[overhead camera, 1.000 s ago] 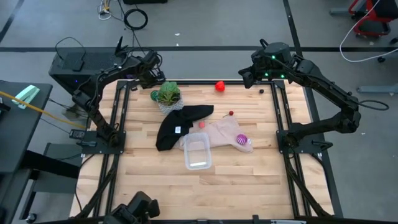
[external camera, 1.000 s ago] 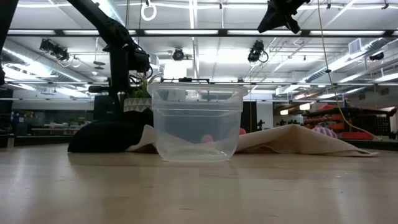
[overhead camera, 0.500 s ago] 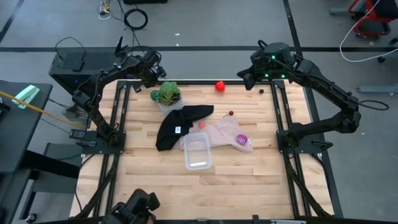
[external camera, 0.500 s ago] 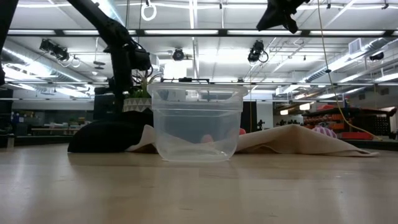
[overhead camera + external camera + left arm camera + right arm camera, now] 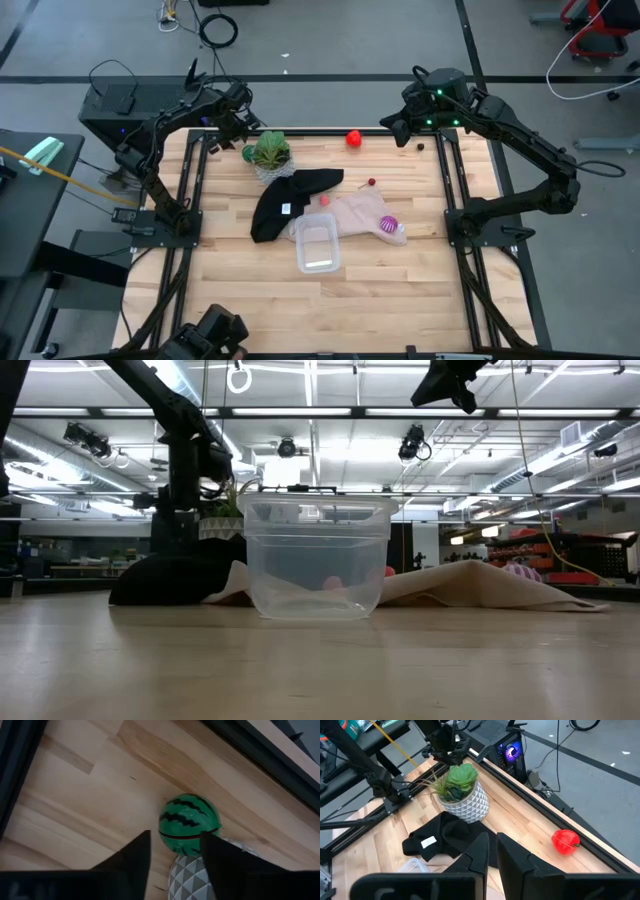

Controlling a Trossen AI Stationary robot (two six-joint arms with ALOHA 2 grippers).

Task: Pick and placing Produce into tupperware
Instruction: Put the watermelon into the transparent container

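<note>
The green striped melon (image 5: 189, 824) lies on the wood at the far left, against the white pot of the leafy plant (image 5: 270, 152). My left gripper (image 5: 175, 855) hovers over the melon, open, with one finger on either side of it and apart from it. The red fruit (image 5: 354, 138) sits near the far edge, also seen as the red fruit (image 5: 565, 842). A pinkish fruit (image 5: 325, 200) and a purple-magenta fruit (image 5: 388, 224) rest on the beige cloth. The clear tub (image 5: 317, 245) stands upright by the cloths. My right gripper (image 5: 491, 855) is raised over the far right corner, slightly open.
A black cloth (image 5: 290, 200) and a beige cloth (image 5: 360, 215) lie mid-table, the tub partly on them. A tiny red piece (image 5: 371, 183) and a small dark bit (image 5: 421, 145) lie on the wood. Dark frame rails run along the table's edges. Bare wood fills the near half.
My left gripper has shifted a little toward the table's left edge, beside the plant. No fruit, cloth or tub has moved.
</note>
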